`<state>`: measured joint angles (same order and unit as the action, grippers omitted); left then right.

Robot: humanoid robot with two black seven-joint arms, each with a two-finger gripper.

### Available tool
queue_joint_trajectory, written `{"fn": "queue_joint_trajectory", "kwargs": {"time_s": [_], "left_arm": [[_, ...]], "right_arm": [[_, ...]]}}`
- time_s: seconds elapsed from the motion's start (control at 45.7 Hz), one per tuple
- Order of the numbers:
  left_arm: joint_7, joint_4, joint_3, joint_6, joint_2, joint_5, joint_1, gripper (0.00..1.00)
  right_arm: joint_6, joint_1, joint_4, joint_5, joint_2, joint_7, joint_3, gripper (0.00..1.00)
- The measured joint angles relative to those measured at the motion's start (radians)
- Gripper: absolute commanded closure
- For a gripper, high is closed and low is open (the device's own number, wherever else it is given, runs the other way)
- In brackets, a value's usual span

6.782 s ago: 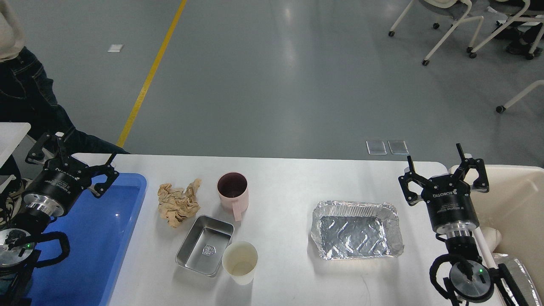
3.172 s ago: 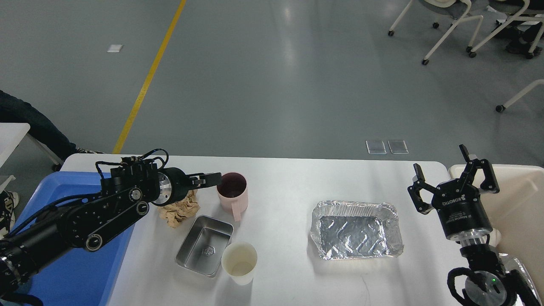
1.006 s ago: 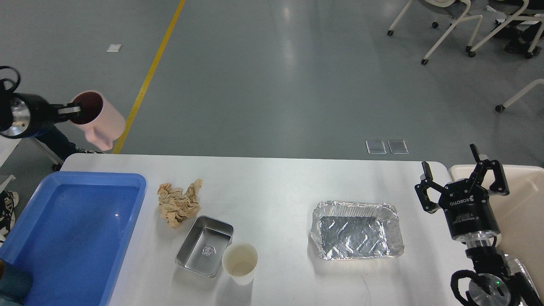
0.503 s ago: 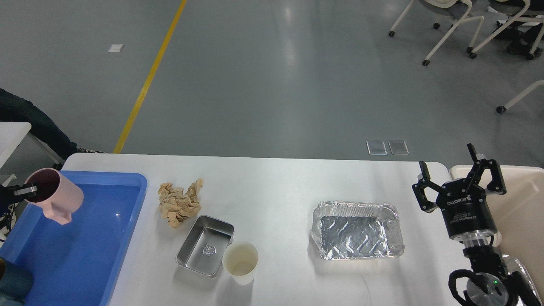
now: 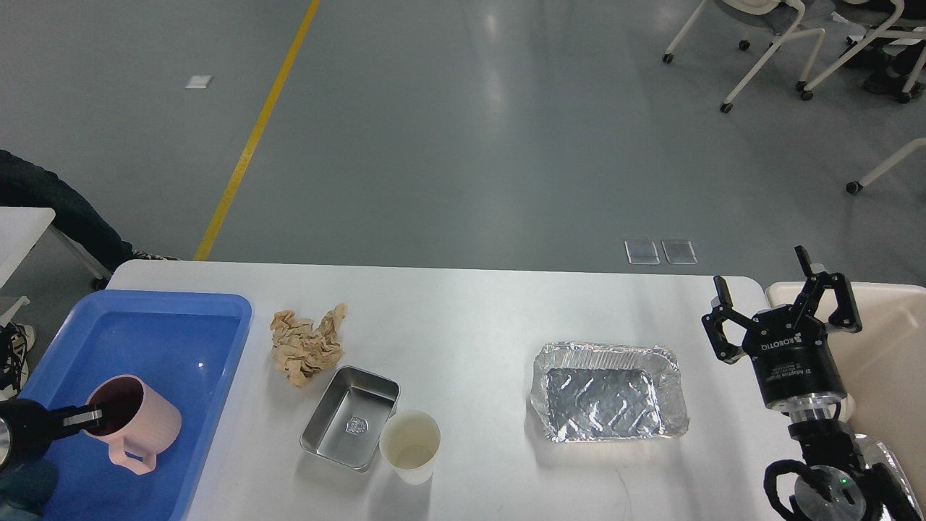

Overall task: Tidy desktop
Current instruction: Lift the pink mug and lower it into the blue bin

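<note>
Gripping the pink mug by its rim is the left tool; the ROBOTIQ-marked right tool gapes empty.

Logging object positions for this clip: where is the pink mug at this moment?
In the head view the pink mug is at the far left, inside the blue tray, with the left gripper pinching its rim, well left of the crumpled paper.

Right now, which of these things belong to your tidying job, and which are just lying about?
Job: white desktop; pink plastic mug held by left gripper over blue plastic tray; crumpled brown paper; steel tin; paper cup; foil tray; beige bin.
Lying about: white chairs.
</note>
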<state>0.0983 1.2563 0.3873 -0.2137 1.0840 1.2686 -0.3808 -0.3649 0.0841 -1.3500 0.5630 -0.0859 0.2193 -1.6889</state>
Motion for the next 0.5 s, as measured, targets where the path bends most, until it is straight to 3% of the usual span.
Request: {"fn": "queue_joint_trajectory", "kwargs": {"time_s": [0.044, 0.066, 0.131, 0.153, 0.503], "left_arm": [[0.000, 0.000, 0.000, 0.002, 0.000, 0.000, 0.005, 0.85], [0.000, 0.000, 0.000, 0.003, -0.001, 0.000, 0.007, 0.73], [0.000, 0.000, 0.007, 0.007, -0.009, -0.003, 0.010, 0.19], [0.001, 0.000, 0.009, 0.009, -0.011, -0.005, 0.010, 0.06], [-0.002, 0.041, 0.014, 0.012, 0.019, -0.013, 0.011, 0.03]], "right_arm": [[0.000, 0.000, 0.000, 0.000, 0.000, 0.000, 0.000, 0.00], [0.000, 0.001, 0.000, 0.000, 0.000, 0.000, 0.000, 0.00], [0.000, 0.001, -0.001, 0.000, 0.000, 0.000, 0.000, 0.00], [0.000, 0.001, -0.001, 0.000, 0.000, 0.000, 0.000, 0.00], [0.000, 0.002, -0.003, 0.000, 0.001, 0.000, 0.000, 0.00]]}}
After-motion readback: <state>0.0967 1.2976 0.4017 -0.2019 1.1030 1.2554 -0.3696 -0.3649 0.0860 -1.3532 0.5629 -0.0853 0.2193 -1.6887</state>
